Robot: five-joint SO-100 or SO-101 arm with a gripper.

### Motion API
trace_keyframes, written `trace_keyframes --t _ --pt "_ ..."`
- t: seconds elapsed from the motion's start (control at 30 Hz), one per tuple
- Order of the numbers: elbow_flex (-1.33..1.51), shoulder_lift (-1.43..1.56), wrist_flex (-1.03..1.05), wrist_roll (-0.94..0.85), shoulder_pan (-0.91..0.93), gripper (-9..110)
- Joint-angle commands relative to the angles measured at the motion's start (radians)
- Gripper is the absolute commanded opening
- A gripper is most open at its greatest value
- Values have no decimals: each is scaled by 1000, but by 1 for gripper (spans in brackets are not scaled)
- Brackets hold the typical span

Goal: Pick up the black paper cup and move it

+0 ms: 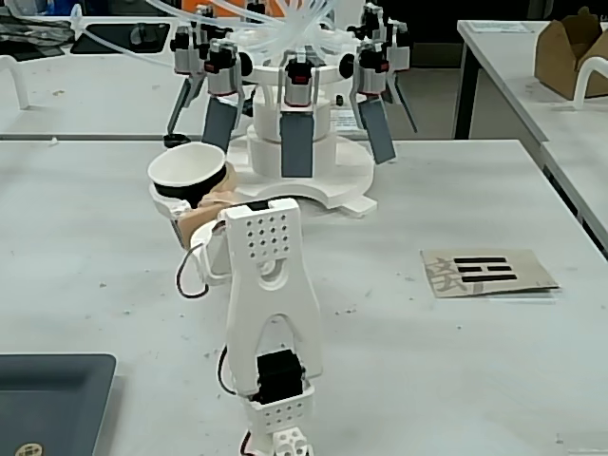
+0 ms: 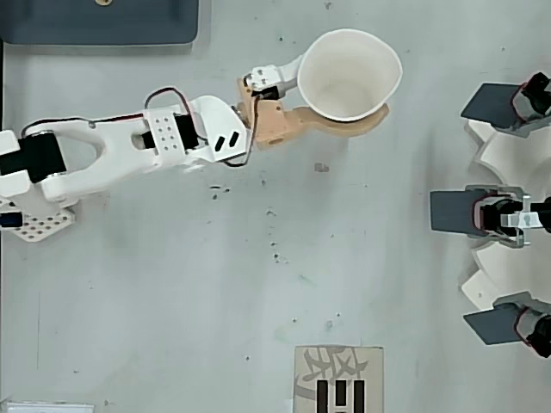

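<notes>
The black paper cup shows a white inside and a dark band under its rim in the fixed view, left of the table's middle. Seen from overhead, the cup opens upward, with its rim slightly squeezed out of round. My gripper is shut on it: a tan finger curves along one side and a white finger presses the other. In the fixed view the gripper and white arm hide the cup's base, so I cannot tell whether it touches the table.
A white round machine with several dark paddles stands behind the cup, at the right edge in the overhead view. A cardboard card with black marks lies flat. A dark tray sits near my base.
</notes>
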Motion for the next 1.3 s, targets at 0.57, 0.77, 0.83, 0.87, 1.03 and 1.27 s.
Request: trace_keyframes --t 0.57,0.77,0.83,0.87,1.03,1.27 --pt "279 336 -49 -63 97 9" --pt "348 399 -51 -72 104 9" --pt "374 423 -51 -74 109 9" --pt "387 434 -51 -74 112 9" --pt "453 494 -51 -75 143 9" --pt "512 551 -51 -74 193 9"
